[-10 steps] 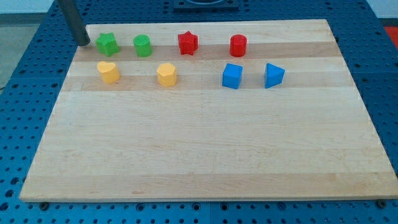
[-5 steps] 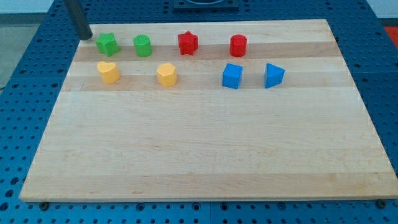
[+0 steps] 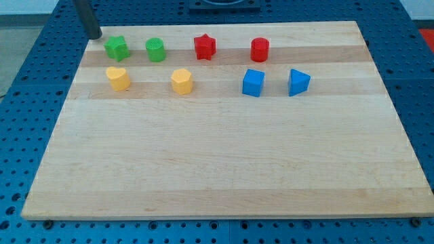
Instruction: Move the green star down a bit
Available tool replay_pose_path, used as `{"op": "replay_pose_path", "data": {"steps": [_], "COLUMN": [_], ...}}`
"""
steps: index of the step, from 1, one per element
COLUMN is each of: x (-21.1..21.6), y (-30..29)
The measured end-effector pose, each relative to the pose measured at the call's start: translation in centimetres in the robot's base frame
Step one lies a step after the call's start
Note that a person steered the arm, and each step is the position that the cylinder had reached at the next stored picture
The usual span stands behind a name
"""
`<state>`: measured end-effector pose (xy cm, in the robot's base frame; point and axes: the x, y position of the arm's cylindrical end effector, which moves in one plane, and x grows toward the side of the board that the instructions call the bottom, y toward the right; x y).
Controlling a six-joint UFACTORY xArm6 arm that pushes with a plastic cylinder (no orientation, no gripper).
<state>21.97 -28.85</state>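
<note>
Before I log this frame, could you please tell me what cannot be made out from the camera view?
- The rod above my tip: cut off by the view's top edge, so the arm is unseen.
- Whether my tip touches the wooden board at its top-left corner: not clear from this angle.
- The far sides of the green star and the other blocks: hidden by the blocks themselves.
- The dark object at the view's top centre: cut off, unidentifiable.

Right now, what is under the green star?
Only the wooden board shows around the green star; the spot beneath it is covered. My tip is up-left, apart.

My tip (image 3: 96, 36) sits up-left of green star (image 3: 116, 48).
</note>
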Motion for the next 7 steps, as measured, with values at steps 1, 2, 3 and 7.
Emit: {"op": "replay_pose_path", "data": {"steps": [1, 2, 3, 7], "x": [0.0, 0.0, 0.0, -1.5], "y": [0.0, 0.0, 0.0, 7.4]}}
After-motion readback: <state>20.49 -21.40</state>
